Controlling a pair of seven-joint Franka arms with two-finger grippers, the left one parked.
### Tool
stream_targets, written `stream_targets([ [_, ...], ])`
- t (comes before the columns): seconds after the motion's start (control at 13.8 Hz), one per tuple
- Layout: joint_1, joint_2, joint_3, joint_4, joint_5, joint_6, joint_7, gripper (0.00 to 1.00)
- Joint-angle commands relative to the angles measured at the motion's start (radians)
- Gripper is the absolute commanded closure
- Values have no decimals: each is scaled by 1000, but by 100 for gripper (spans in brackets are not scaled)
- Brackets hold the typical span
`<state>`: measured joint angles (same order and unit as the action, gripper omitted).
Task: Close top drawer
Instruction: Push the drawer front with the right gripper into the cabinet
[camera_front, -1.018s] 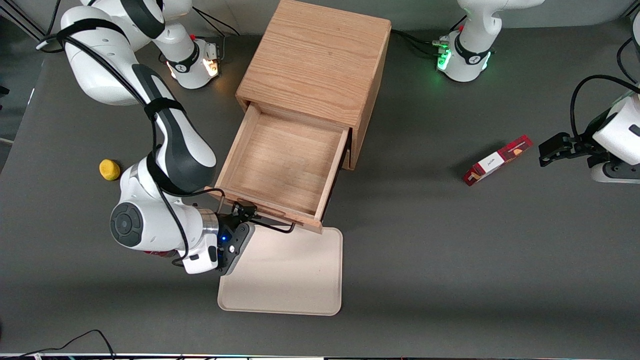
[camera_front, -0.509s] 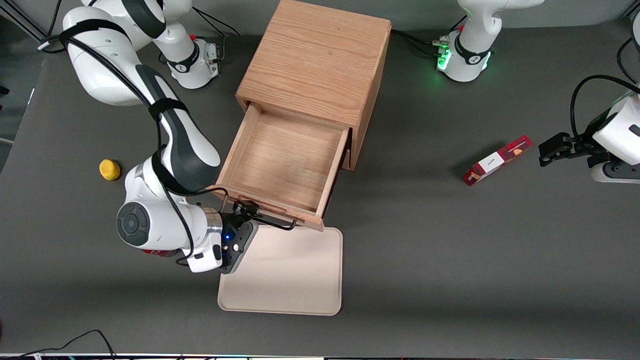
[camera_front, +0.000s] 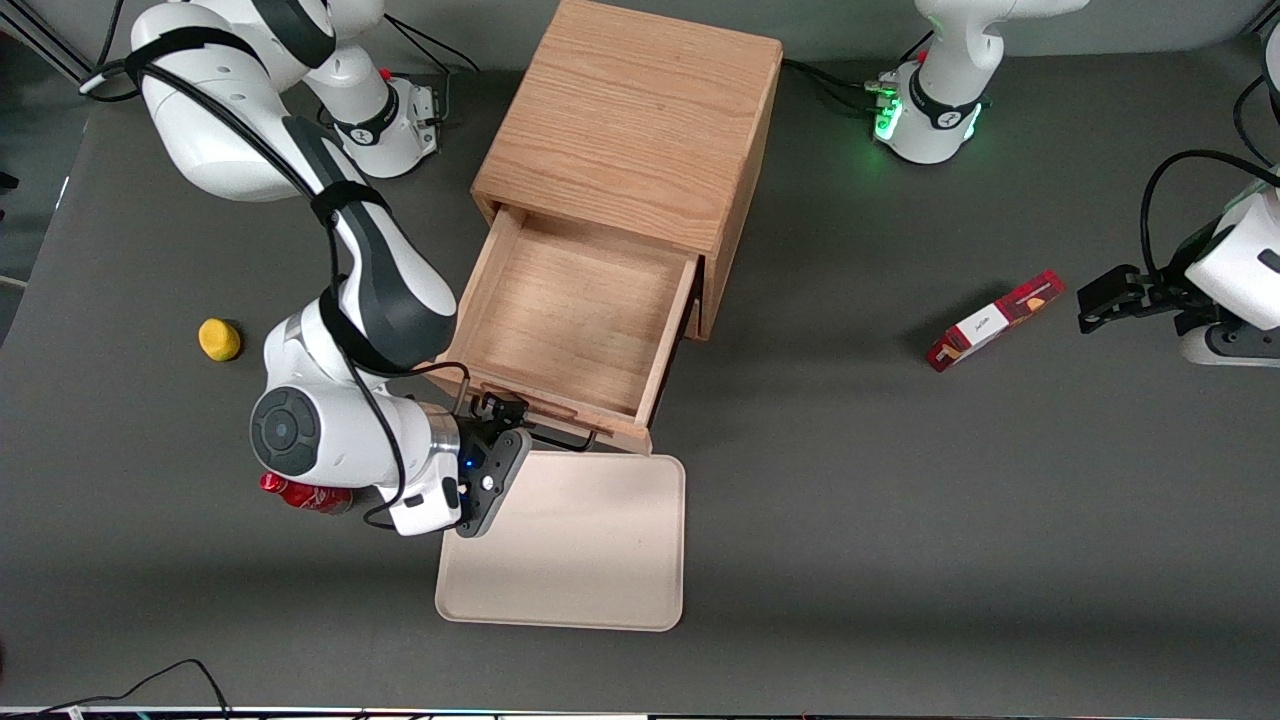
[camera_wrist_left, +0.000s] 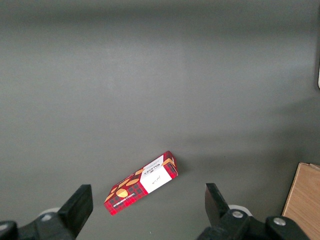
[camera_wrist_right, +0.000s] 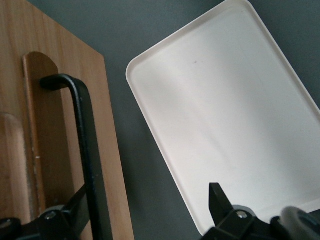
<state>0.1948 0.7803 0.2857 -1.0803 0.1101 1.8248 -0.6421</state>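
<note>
The oak cabinet (camera_front: 630, 120) has its top drawer (camera_front: 565, 320) pulled well out, an empty light-wood box. A black wire handle (camera_front: 565, 440) runs along the drawer's front. My right gripper (camera_front: 500, 410) is at that front, just above the tray's edge. In the right wrist view the handle (camera_wrist_right: 85, 140) crosses the wooden drawer front (camera_wrist_right: 50, 100) and passes close to one finger (camera_wrist_right: 75, 207). The gripper (camera_wrist_right: 147, 210) is open, its fingers wide apart, not clamped on the handle. The lower drawer is hidden under the top one.
A cream tray (camera_front: 580, 550) (camera_wrist_right: 225, 115) lies in front of the drawer, nearer the camera. A yellow lump (camera_front: 219, 339) and a red bottle (camera_front: 300, 492) sit by the working arm. A red box (camera_front: 995, 320) (camera_wrist_left: 141, 182) lies toward the parked arm's end.
The drawer front has slid a little way back toward the cabinet, and my gripper and wrist have moved with it, away from the camera.
</note>
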Motion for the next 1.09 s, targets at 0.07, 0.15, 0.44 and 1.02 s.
stream_targets([
  [0.07, 14, -42, -5, -75, -13, 27, 6, 0],
  [0.15, 15, -59, -5, -104, -15, 33, 6, 0],
  [0.44, 17, -119, -5, -205, -12, 74, 7, 0],
  [1.02, 49, -229, -5, -361, -4, 120, 9, 0],
])
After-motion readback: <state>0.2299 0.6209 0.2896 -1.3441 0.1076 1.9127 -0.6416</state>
